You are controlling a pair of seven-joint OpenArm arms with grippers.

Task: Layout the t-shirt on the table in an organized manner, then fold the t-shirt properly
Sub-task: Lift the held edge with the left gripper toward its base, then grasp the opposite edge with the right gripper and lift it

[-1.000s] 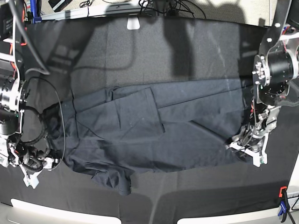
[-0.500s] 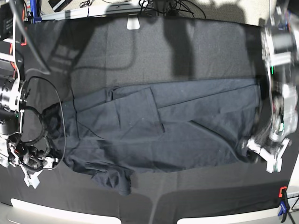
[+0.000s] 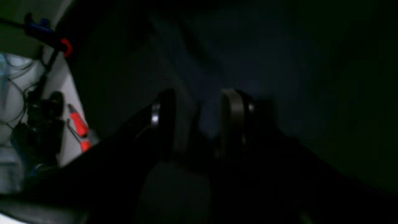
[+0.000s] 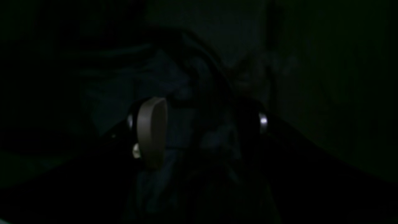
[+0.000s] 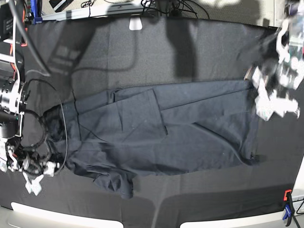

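The t-shirt (image 5: 161,130) is spread long-axis left-to-right across the desk (image 5: 142,52), its far-edge hem corner nearest the raised left fingers (image 5: 270,97), which are parted and empty like the right fingers (image 5: 35,176).

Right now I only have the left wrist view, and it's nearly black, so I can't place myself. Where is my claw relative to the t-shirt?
Observer: The base view shows the left claw, blurred, by the t-shirt at its far corner on that view's right.
Operator: Is the shirt flat?
Observer: No, a sleeve is bunched at the near edge.
Operator: And the other arm?
Observer: The right claw is at the shirt's opposite end, beside the fabric.
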